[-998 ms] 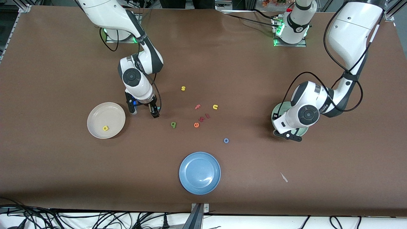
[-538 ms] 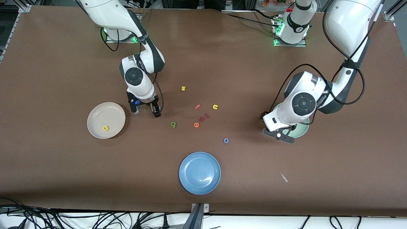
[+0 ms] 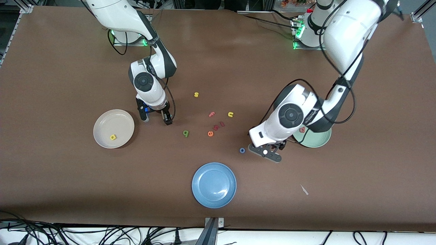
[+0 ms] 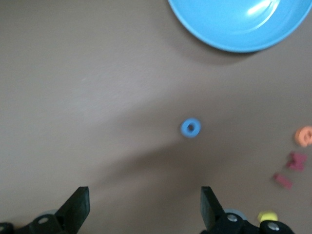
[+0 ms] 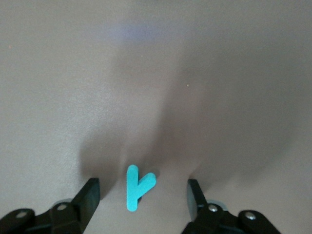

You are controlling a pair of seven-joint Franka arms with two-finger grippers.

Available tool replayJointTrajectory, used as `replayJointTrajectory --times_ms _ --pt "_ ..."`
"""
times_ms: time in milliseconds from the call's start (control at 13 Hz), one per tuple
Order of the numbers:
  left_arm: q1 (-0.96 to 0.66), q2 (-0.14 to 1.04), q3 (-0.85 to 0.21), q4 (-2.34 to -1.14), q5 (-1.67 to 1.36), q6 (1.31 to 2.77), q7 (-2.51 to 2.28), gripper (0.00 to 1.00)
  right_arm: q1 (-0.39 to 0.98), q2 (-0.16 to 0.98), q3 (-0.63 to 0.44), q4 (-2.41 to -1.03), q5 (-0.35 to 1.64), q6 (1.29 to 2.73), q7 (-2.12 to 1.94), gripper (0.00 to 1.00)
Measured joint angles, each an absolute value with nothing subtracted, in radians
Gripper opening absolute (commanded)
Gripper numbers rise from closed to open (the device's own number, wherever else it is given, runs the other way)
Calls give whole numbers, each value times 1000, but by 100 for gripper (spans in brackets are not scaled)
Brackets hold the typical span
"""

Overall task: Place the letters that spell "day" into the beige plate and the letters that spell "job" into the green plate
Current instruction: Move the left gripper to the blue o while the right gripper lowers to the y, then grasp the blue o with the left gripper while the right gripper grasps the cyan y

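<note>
Nearest the front camera, the blue plate lies bare, which fits since it has no part in either word. At its one o'clock the blue "o" rests alone on the surface. The left end effector hangs over the surface just beside it at three o'clock, its fingers spread wide and nothing between them, probably lining up for a pick. At two o'clock from the "o", the green plate holds the pinkish-red "b". Toward the right arm's end, the beige plate carries the yellow "a", and the dark green "g" waits on the surface at its three o'clock. At the plate's three o'clock, the right end effector stands low with fingers apart, straddling the teal "y" without touching it, apparently ready to pinch it.
</note>
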State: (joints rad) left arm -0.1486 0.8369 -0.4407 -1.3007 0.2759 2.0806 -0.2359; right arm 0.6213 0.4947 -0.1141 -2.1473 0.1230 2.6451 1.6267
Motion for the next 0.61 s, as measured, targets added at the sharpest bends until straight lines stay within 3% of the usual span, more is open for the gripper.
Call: replayJointTrajectory --times_ms 230,614 --pt "-207 947 -404 -1186 276 2138 -324 82 621 495 -114 -2147 121 2651 1627 65" --pt "-240 1022 -399 -1167 276 2260 -322 78 621 491 -115 -2145 118 2653 1627 51"
